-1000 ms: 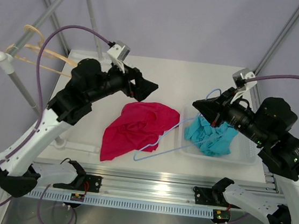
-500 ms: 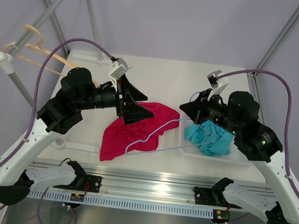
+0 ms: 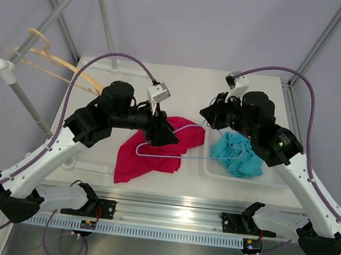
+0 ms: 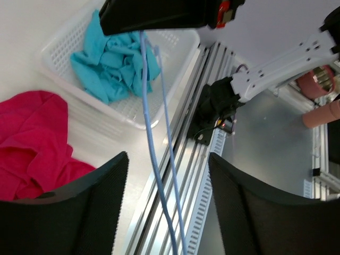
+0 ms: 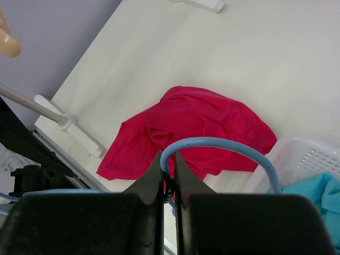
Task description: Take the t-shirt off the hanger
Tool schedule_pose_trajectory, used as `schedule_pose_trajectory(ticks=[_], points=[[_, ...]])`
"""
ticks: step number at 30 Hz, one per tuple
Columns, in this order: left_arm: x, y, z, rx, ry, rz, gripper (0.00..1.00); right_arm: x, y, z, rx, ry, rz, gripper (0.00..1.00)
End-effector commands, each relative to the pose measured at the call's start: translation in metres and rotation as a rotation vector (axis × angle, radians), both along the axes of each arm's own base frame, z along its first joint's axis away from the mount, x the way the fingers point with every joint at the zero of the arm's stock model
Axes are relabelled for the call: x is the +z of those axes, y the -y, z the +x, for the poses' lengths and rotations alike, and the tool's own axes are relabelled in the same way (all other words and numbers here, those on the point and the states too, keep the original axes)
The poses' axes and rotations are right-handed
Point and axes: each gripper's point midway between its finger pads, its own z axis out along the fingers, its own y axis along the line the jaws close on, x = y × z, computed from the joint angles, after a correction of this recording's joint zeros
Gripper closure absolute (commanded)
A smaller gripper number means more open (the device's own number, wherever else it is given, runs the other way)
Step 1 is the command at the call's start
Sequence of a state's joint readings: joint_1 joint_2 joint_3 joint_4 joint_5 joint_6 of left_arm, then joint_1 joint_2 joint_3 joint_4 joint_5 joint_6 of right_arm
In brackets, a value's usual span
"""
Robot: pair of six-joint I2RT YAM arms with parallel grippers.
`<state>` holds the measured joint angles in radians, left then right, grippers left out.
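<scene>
The red t-shirt [image 3: 131, 160] lies crumpled on the white table, off the hanger. The thin light-blue wire hanger [image 3: 185, 129] hangs in the air above it. My right gripper [image 3: 212, 117] is shut on the hanger's twisted neck just below its hook [image 5: 223, 143], with the t-shirt [image 5: 186, 117] below. My left gripper [image 3: 164, 136] is at the hanger's far end, open. In the left wrist view two hanger wires [image 4: 150, 143] run between the left gripper's [image 4: 167, 159] jaws without touching either one. The t-shirt [image 4: 32, 138] shows at the left of that view.
A white basket [image 3: 248, 173] holding a teal cloth [image 3: 238, 154] stands at the table's right. Wooden hangers [image 3: 55, 62] hang on a rack at the back left. A metal rail [image 3: 166, 216] runs along the front edge.
The right arm swung the hanger left and down. The left gripper came right to the hanger's far end and its jaws narrowed around the wires. The t-shirt stayed on the table.
</scene>
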<state>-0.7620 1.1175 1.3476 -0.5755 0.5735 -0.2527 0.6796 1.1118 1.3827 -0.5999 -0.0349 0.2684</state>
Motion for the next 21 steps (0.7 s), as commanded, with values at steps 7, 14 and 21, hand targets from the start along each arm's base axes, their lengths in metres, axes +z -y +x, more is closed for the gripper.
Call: schedule_pose_trajectory(ticks=[7, 14, 21], points=[[-0.017, 0.003, 0.002, -0.007, 0.012, 0.098, 0.88, 0.033, -0.003, 0.009, -0.022, 0.079, 0.064, 1.0], [-0.008, 0.0, 0.007, 0.055, 0.013, 0.074, 1.0, 0.028, -0.003, 0.008, -0.009, 0.081, 0.05, 1.0], [-0.002, 0.001, 0.0, 0.053, -0.001, 0.006, 1.0, 0.04, -0.003, 0.0, 0.016, 0.105, 0.08, 0.44]])
